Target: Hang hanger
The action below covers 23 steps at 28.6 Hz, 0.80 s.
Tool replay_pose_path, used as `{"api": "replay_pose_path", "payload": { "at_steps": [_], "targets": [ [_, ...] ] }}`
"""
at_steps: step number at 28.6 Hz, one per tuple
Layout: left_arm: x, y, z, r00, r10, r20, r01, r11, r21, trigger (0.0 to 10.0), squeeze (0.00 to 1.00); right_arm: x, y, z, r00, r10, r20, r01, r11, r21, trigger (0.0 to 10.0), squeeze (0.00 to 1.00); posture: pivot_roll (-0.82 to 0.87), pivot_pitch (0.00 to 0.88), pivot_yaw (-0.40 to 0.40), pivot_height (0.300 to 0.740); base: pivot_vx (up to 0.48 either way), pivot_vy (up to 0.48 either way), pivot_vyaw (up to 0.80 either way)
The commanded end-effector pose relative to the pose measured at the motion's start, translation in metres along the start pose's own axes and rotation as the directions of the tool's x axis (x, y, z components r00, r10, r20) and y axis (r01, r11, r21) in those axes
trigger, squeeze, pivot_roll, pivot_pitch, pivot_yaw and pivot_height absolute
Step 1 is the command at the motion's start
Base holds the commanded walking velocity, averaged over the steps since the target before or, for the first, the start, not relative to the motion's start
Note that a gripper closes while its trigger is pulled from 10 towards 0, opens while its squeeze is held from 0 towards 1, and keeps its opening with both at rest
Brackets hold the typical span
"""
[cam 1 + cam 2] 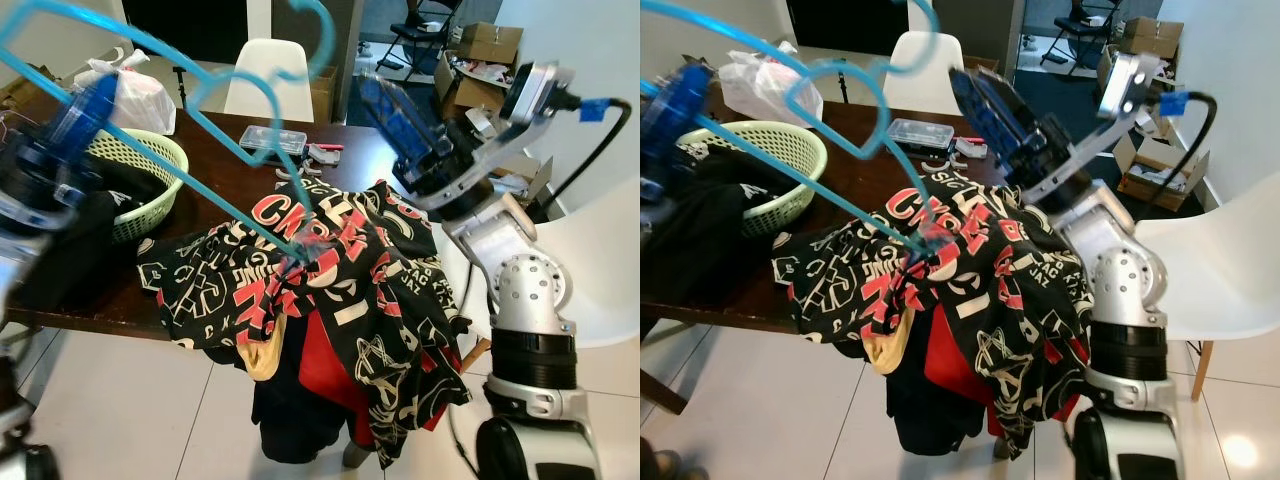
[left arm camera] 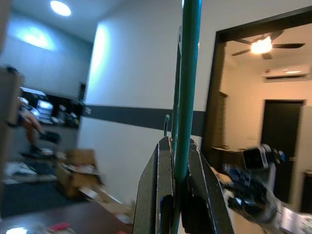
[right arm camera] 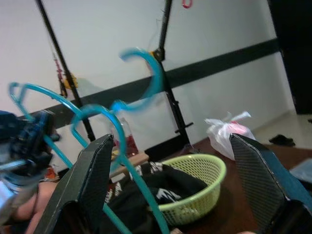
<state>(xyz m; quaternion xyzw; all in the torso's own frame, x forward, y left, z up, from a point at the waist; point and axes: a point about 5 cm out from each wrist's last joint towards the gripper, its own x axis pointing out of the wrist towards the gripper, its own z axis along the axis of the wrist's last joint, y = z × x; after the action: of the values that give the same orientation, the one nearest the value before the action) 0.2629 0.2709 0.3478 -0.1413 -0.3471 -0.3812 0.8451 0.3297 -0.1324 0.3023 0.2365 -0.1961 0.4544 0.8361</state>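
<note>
Left gripper (image 2: 179, 161): fingers clamped on the blue hanger (image 1: 215, 95), raised over the dark table (image 1: 215, 150). Hanger's lower end sits inside a black, red and white printed shirt (image 1: 330, 270) draped off the table edge; lettering partly legible, "CM…" in red, "JAC" in white. Right gripper (image 3: 180, 185): fingers spread wide, holding nothing, lifted beside the shirt. Also on the table: green basket (image 1: 150, 160) with dark clothes, white plastic bag (image 1: 135, 90). White chair (image 1: 265, 75) behind.

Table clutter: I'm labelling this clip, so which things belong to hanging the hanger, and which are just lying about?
Job:
blue hanger
patterned shirt
left end effector, shut on the hanger
right end effector, open

Lying about:
green basket
white plastic bag
clear container
white chair
</note>
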Motion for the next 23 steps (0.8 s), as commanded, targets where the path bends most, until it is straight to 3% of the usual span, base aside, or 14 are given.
{"api": "replay_pose_path", "payload": {
  "at_steps": [1,2,3,4,5,6,7,9,10,13,14,17,20,23],
  "targets": [
    [0.000,0.005,0.005,0.997,0.029,-0.078,-0.022,0.995,0.097,0.0,0.00,-0.003,-0.007,-0.007,0.996,-0.064,-0.054,0.062,0.997,-0.047,10.0,0.00,0.05,0.076,-0.064,0.740,0.000,0.000,0.00],
    [0.000,0.005,0.005,0.997,0.029,-0.078,-0.022,0.995,0.097,0.0,0.00,-0.003,-0.007,-0.007,0.996,-0.064,-0.054,0.062,0.997,-0.047,10.0,0.00,0.05,0.076,-0.064,0.740,0.000,0.000,0.00],
    [0.000,0.018,0.013,0.944,0.164,-0.285,-0.042,0.920,0.389,0.0,0.00,-0.008,-0.013,-0.010,0.991,-0.119,-0.060,0.116,0.992,-0.050,10.0,0.00,0.06,0.083,-0.054,0.740,0.000,0.000,0.00],
    [0.000,0.018,0.013,0.944,0.164,-0.285,-0.042,0.920,0.389,0.0,0.00,-0.008,-0.013,-0.010,0.991,-0.119,-0.060,0.116,0.992,-0.050,10.0,0.00,0.06,0.083,-0.054,0.740,0.000,0.000,0.00],
    [0.000,0.022,0.016,0.922,0.203,-0.329,-0.027,0.883,0.468,0.0,0.00,-0.008,-0.013,-0.010,0.990,-0.129,-0.056,0.126,0.991,-0.046,10.0,0.00,0.06,0.082,-0.054,0.740,0.000,0.000,0.00],
    [0.000,0.022,0.016,0.922,0.203,-0.329,-0.027,0.883,0.468,0.0,0.00,-0.008,-0.013,-0.010,0.990,-0.129,-0.056,0.126,0.991,-0.046,10.0,0.00,0.06,0.082,-0.054,0.740,0.000,0.000,0.00],
    [0.005,0.022,0.021,0.924,0.211,-0.320,-0.021,0.861,0.508,0.0,0.00,-0.009,-0.014,-0.011,0.989,-0.139,-0.053,0.137,0.990,-0.047,10.0,0.00,0.06,0.084,-0.052,0.740,0.000,0.000,0.00],
    [0.025,0.010,0.039,0.975,0.114,-0.191,-0.004,0.869,0.494,0.0,0.00,-0.009,-0.018,-0.015,0.982,-0.179,-0.063,0.175,0.983,-0.062,10.0,0.00,0.06,0.084,-0.051,0.740,0.000,0.000,0.00],
    [0.025,0.010,0.039,0.975,0.114,-0.191,-0.004,0.869,0.494,0.0,0.00,-0.009,-0.018,-0.015,0.982,-0.179,-0.063,0.175,0.983,-0.062,10.0,0.00,0.06,0.084,-0.051,0.740,0.000,0.000,0.00],
    [0.048,-0.017,0.058,0.998,-0.064,-0.029,0.070,0.914,0.400,0.0,0.00,-0.010,-0.022,-0.018,0.978,-0.201,-0.049,0.199,0.979,-0.045,10.0,0.00,0.07,0.083,-0.051,0.740,0.000,0.000,0.00],
    [0.053,-0.026,0.062,0.992,-0.123,0.029,0.105,0.934,0.342,0.0,0.00,-0.010,-0.020,-0.017,0.982,-0.186,-0.032,0.185,0.982,-0.026,10.0,0.00,0.07,0.083,-0.052,0.740,0.000,0.000,0.00],
    [0.055,-0.031,0.065,0.984,-0.163,0.072,0.135,0.945,0.299,0.0,0.00,-0.009,-0.019,-0.016,0.985,-0.173,-0.017,0.173,0.985,-0.011,10.0,0.00,0.07,0.083,-0.052,0.740,0.000,0.000,0.00],
    [0.061,-0.046,0.076,0.940,-0.255,0.226,0.215,0.959,0.187,0.0,0.00,-0.012,-0.017,-0.006,0.988,-0.140,0.063,0.137,0.989,0.060,10.0,0.00,0.07,0.081,-0.055,0.740,0.000,0.000,0.00],
    [0.063,-0.051,0.079,0.915,-0.273,0.298,0.244,0.961,0.131,0.0,0.00,-0.014,-0.019,0.000,0.985,-0.138,0.107,0.128,0.987,0.093,10.0,0.00,0.07,0.079,-0.058,0.740,0.000,0.000,0.00]
  ]
}}
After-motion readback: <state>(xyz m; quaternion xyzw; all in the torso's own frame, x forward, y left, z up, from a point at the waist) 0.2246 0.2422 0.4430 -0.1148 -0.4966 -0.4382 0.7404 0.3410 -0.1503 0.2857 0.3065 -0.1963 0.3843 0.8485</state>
